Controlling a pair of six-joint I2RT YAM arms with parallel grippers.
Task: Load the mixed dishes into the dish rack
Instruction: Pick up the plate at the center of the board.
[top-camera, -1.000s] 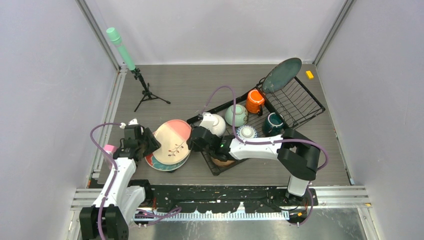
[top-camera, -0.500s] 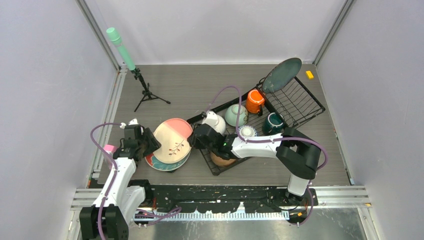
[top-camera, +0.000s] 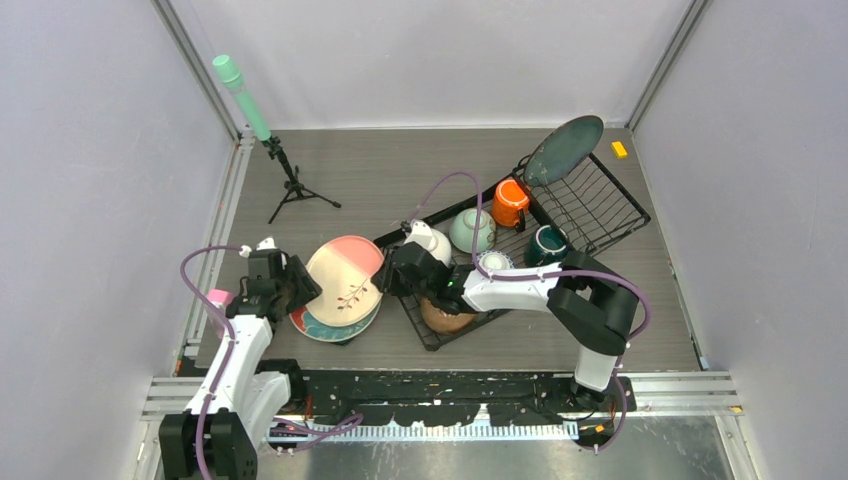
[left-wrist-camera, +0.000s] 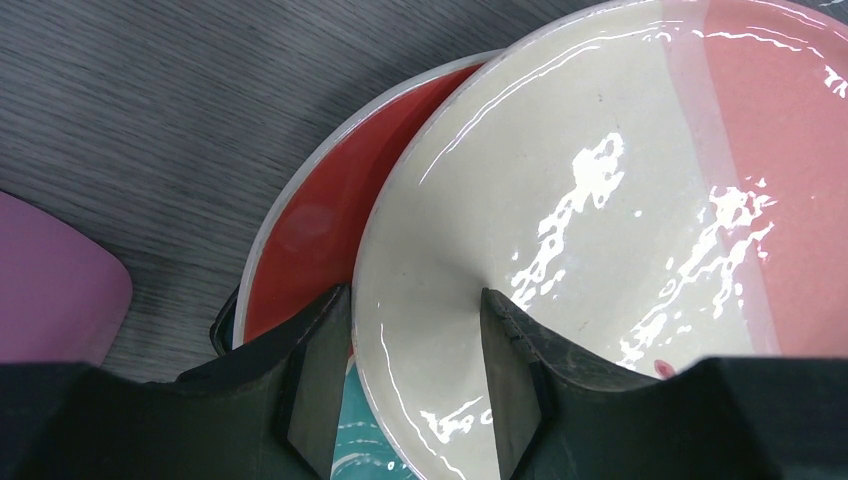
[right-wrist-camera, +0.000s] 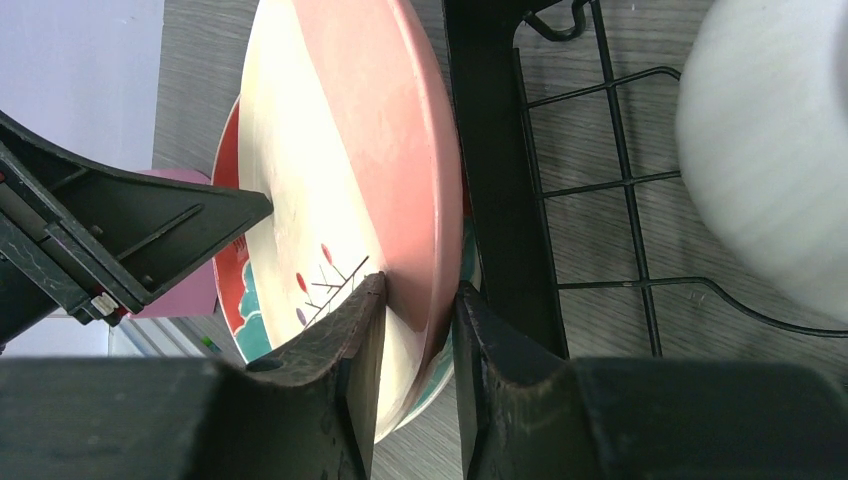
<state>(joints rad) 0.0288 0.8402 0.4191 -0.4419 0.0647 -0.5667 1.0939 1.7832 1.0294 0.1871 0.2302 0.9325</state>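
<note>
The pink plate (top-camera: 345, 272), cream on one half with a twig pattern, stands tilted above a red and teal plate (top-camera: 330, 328) on the table, left of the dish rack (top-camera: 600, 205). My left gripper (top-camera: 297, 285) is open around its left rim; in the left wrist view the rim (left-wrist-camera: 620, 200) passes between the fingers (left-wrist-camera: 510, 370). My right gripper (top-camera: 388, 272) is shut on its right rim, one finger (right-wrist-camera: 365, 330) on each face of the pink plate (right-wrist-camera: 340, 150). The rack holds a white bowl (top-camera: 430, 240), mint-green bowl (top-camera: 470, 228), orange mug (top-camera: 510, 203), dark teal mug (top-camera: 548, 245), blue-patterned bowl (top-camera: 493, 263), brown bowl (top-camera: 445, 318) and dark teal plate (top-camera: 563, 150).
A small pink cup (top-camera: 217, 298) stands just left of my left wrist. A mint-green cylinder on a black tripod (top-camera: 290, 185) stands at the back left. A small orange block (top-camera: 620, 149) lies behind the rack. The rack's black corner (right-wrist-camera: 500, 170) is right beside the plate's edge.
The right forearm has shifted back a little, uncovering more of the brown bowl. The pink plate's right edge sits slightly higher. The left arm has not moved.
</note>
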